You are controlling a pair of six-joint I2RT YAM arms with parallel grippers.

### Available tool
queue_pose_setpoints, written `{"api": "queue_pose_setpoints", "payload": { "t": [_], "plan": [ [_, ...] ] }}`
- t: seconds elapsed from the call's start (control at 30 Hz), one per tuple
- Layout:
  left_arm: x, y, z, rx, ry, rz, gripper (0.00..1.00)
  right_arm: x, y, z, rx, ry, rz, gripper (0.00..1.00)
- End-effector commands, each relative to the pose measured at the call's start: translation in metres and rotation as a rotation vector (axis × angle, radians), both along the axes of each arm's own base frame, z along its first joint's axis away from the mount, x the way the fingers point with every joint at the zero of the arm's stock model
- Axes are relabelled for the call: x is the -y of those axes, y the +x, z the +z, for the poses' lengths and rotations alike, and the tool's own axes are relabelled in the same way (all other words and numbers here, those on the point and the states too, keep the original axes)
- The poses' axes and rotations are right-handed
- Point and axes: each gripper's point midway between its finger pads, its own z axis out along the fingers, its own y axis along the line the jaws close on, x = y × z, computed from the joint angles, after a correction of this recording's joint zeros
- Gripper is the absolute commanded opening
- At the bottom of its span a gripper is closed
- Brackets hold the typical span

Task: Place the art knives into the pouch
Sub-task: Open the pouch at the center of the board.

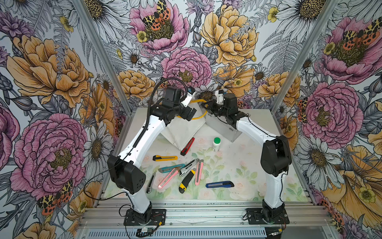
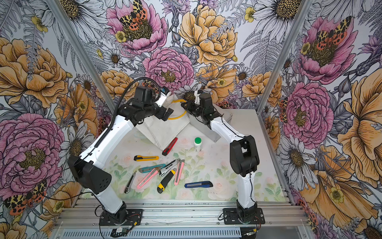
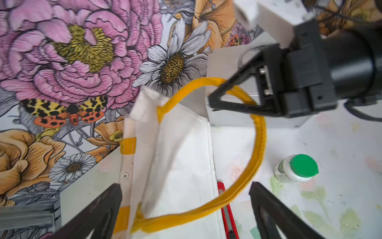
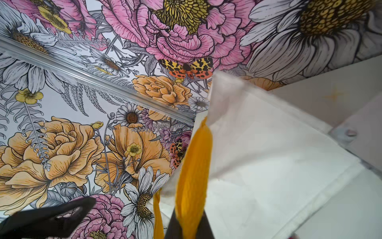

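Here, my R gripper point(image 3: 214, 101) pinched the pouch point(image 3: 182, 161) by its yellow handle point(image 3: 259, 144) to prop it open; L gripper point(image 3: 186, 186) gaped, empty.

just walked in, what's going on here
The right gripper is shut on the yellow handle of the white pouch, holding it up. The left gripper is open and empty above the pouch. The art knives all lie loose on the table, the red knife beside the pouch.
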Motion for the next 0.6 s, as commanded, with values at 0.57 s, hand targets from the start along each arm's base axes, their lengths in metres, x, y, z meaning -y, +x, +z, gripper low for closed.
{"api": "queue_pose_setpoints", "payload": {
  "t": [0.57],
  "plan": [
    [-0.046, 0.07, -0.057, -0.22, -0.17, 0.183, 0.95, 0.098, -0.063, 0.007, 0.052, -0.25, -0.066, 0.0]
  ]
}}
